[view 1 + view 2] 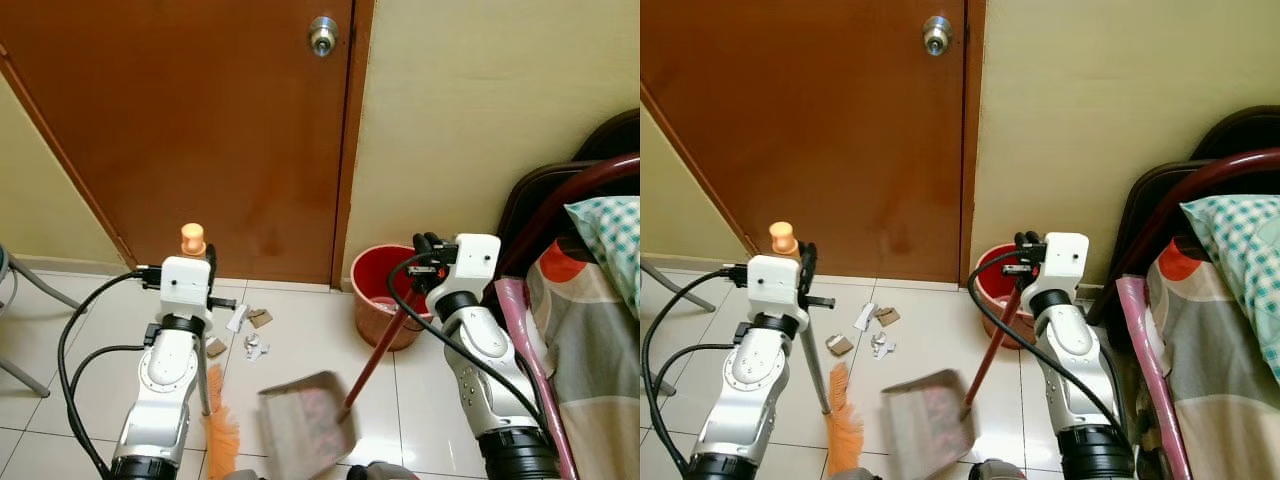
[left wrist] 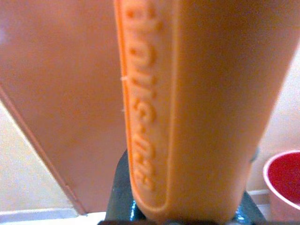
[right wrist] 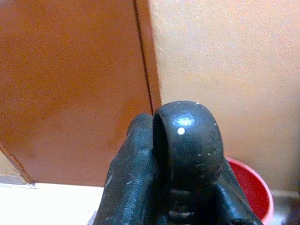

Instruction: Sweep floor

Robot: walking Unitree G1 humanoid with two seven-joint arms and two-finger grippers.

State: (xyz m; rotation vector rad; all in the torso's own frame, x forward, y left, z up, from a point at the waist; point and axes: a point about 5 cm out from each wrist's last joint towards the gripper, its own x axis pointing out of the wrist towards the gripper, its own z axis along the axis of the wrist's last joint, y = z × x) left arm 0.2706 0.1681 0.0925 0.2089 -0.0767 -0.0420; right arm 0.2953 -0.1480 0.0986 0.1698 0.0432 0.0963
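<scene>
My left gripper (image 1: 205, 262) is shut on the orange handle (image 2: 187, 108) of a broom. Its thin grey pole runs down to orange bristles (image 1: 222, 435) resting on the tiled floor. My right gripper (image 1: 428, 252) is shut on the dark top (image 3: 187, 140) of a dustpan's red handle (image 1: 375, 355). The grey dustpan (image 1: 305, 425) sits on the floor just right of the bristles. Scraps of paper and cardboard (image 1: 245, 330) lie on the tiles ahead of the broom, below the brown door.
A red bucket (image 1: 375, 290) stands against the wall right of the brown door (image 1: 200, 130). A bed with a patterned cover (image 1: 590, 310) and dark red frame fills the right side. Grey chair legs (image 1: 25, 285) stand at far left.
</scene>
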